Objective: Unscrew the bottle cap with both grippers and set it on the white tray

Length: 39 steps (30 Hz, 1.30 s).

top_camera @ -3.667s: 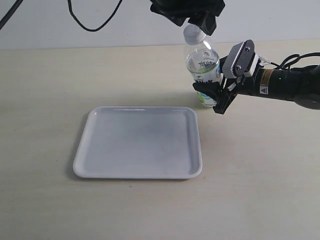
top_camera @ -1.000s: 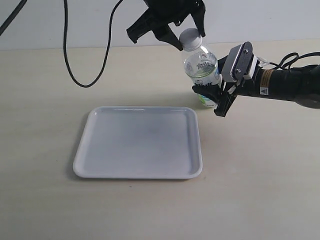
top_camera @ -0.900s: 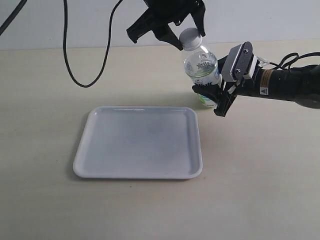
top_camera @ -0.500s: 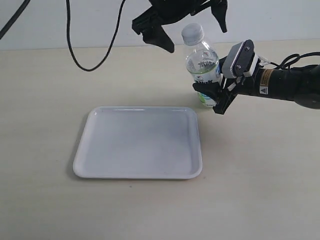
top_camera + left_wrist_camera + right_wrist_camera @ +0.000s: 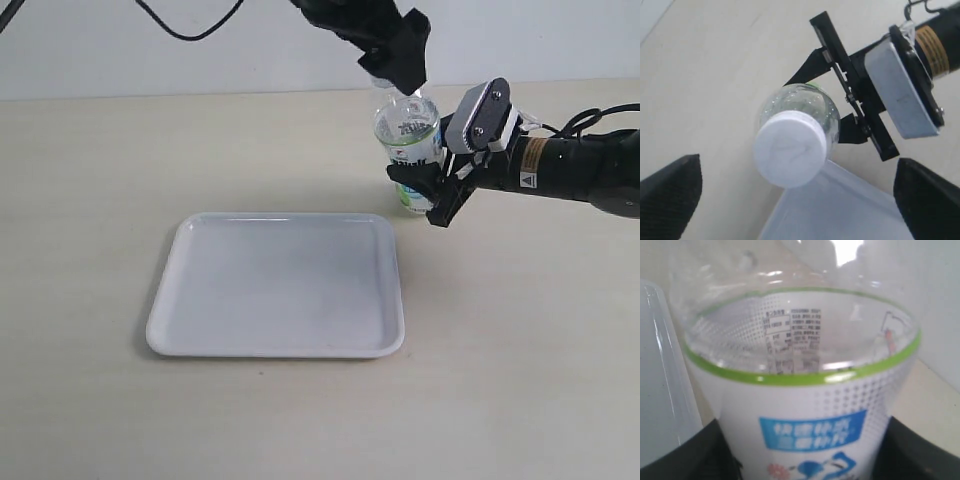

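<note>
White ridged plastic, the bottle cap (image 5: 789, 148) sits on the neck of the bottle (image 5: 408, 140), not yet off. The wrist camera above looks almost straight down on its flat top. The bottle's long axis runs close to upright, with a slight lean, so the cap faces up toward the left gripper (image 5: 398, 62), which is the nearer of the two claws. In the exterior view that gripper's dark bulk covers the cap.

From its own camera the left gripper's two fingers (image 5: 671, 192) stand wide apart. The cap lies roughly midway between them and touches neither. Whether the fingertips are level with the cap's ridged side I cannot say for sure, as the view is too steep. I judge the coming move to be a straight closing on the cap and then a twist about the bottle's axis.

Lower down, the right gripper (image 5: 422, 190) comes in from the side and is clamped on the labelled lower body of the bottle. Its dark jaws show on both sides of the label in its wrist view, so it serves as the brace.

Just beside the bottle's foot lies the white tray (image 5: 160, 330), on the left arm's side and nearer the exterior camera. It holds nothing. Bottle and tray both rest on the beige table (image 5: 100, 150).
</note>
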Motion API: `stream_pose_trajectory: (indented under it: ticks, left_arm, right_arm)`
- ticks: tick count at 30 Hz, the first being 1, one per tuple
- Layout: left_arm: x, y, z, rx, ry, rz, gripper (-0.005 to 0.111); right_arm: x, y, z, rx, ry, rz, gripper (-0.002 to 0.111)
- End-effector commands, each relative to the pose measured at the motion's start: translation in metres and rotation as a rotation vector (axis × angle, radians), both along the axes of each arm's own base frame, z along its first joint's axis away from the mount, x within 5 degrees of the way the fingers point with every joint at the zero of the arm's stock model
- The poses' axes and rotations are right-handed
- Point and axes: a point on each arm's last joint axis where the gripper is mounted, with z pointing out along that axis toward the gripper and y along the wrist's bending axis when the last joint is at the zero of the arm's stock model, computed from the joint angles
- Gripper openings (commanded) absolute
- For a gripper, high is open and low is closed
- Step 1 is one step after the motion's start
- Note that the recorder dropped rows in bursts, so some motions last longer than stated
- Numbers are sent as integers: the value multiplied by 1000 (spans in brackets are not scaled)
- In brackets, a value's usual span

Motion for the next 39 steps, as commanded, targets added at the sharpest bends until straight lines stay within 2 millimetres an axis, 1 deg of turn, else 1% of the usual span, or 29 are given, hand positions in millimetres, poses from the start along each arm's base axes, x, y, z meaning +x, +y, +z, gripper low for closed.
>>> stream_pose_trajectory:
  ticks: [1,7,16,18,24,29,31,32,37,39]
  left_arm:
    - [-5,-2,2,70,-124,-253,104]
    - [-7,-3,2,123,-255,-493,104]
    - [-4,-4,3,240,-524,-840,104]
    - [-2,-6,2,255,-565,-879,104]
    - [1,-8,-7,289,-611,-963,104]
    - [5,-10,-9,307,-661,-992,103]
    - [6,-10,-9,306,-673,-984,98]
    - [6,-10,-9,305,-675,-982,94]
    - [6,-9,-9,306,-673,-982,62]
    - [6,-9,-9,307,-669,-984,55]
  right_arm:
    - [-5,-4,-16,-74,80,-2,0]
    - [-5,-3,-16,-71,78,0,0]
    - [-5,-3,-15,-65,73,4,0]
    - [-5,-3,-15,-65,73,4,0]
    - [-5,-3,-15,-100,39,25,0]
    - [-5,-3,-15,-100,39,25,0]
    - [-5,-3,-15,-100,39,25,0]
    - [-5,-3,-15,-100,39,25,0]
    - [-5,-3,-15,-100,39,25,0]
    - [-5,-3,-15,-100,39,25,0]
